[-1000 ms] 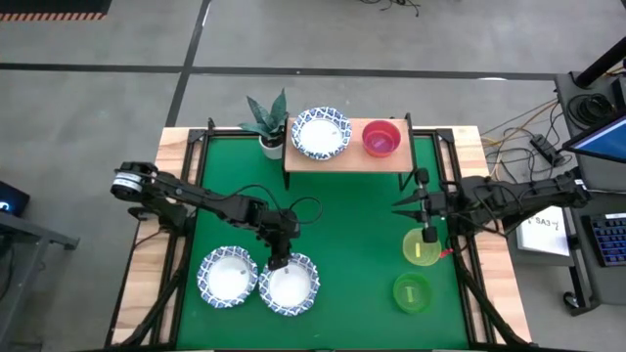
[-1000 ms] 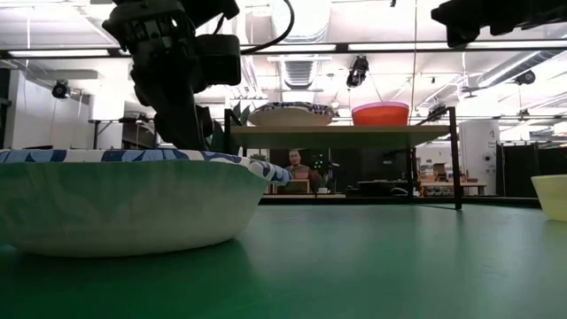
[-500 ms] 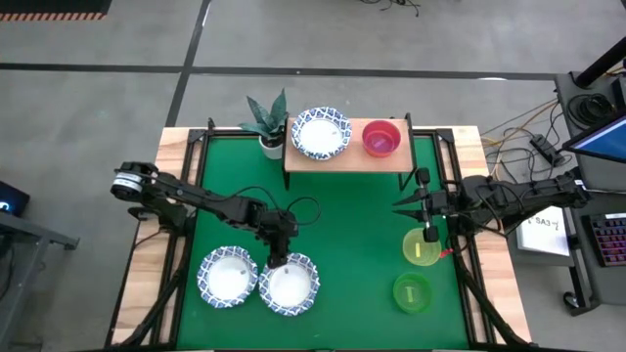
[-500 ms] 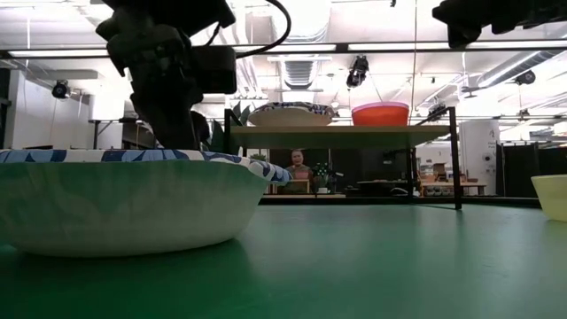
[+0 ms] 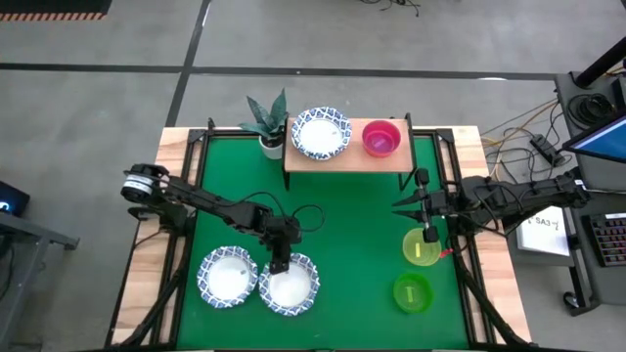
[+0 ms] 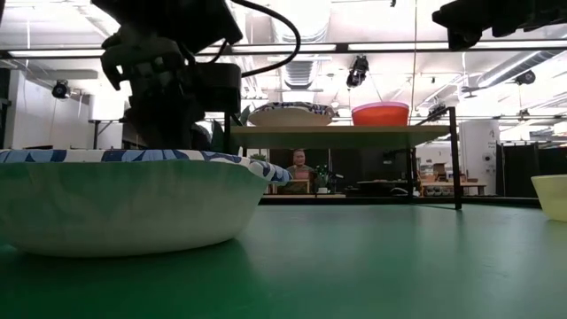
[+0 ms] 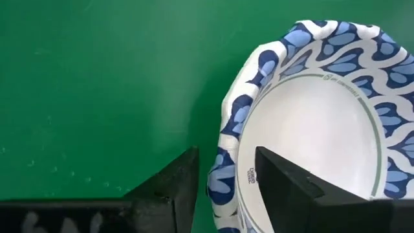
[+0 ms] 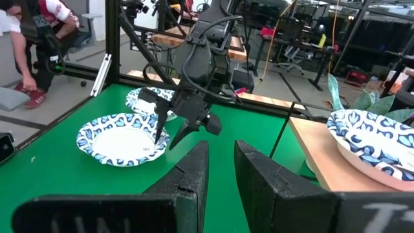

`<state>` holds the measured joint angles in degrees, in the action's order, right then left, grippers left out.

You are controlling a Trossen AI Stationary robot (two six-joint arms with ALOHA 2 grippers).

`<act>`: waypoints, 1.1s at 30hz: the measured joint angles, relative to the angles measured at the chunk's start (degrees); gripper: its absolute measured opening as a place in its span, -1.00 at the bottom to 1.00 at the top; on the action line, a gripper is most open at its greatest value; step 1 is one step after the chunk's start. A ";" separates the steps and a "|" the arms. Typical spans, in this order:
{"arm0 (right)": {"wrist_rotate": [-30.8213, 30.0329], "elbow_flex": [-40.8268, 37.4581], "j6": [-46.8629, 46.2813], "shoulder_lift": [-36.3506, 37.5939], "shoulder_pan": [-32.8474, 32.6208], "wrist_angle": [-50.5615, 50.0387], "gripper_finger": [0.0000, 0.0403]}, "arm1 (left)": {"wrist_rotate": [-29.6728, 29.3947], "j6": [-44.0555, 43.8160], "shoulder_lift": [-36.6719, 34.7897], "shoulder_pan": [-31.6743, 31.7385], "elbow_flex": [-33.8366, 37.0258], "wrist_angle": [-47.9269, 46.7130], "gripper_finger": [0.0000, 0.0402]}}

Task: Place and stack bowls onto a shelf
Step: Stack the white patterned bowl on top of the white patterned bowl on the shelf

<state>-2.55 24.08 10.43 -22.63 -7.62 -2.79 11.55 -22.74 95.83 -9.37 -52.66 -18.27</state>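
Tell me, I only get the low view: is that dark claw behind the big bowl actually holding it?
Observer: Not clamped. The left gripper is open, with one finger inside the patterned bowl and one outside its rim.
Visitor: Is that the only bowl there?
Observer: No, a second patterned bowl sits right beside it.
Visitor: And by the yellow one?
Observer: A green bowl sits next to the yellow bowl, where the right gripper waits.

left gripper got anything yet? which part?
Not gripped yet: the left gripper is open, fingers straddling the rim of the patterned bowl resting on the green mat. The right gripper is open and empty.
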 joint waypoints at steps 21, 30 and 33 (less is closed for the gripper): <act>-0.46 0.00 0.77 -0.02 0.02 0.08 -0.69 | 1.03 1.06 -6.61 0.28 -2.67 0.47 -0.99; -0.48 0.00 3.33 -0.02 0.04 3.15 -0.69 | -3.23 9.29 -9.60 4.64 -20.14 -6.25 -0.99; -0.50 0.00 2.66 -0.09 0.04 3.10 -0.69 | -7.51 12.61 -9.08 7.44 -28.76 -13.13 -0.99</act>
<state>-3.05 24.08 13.09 -22.72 -7.57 0.32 4.04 -10.13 86.75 -1.92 -81.43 -31.39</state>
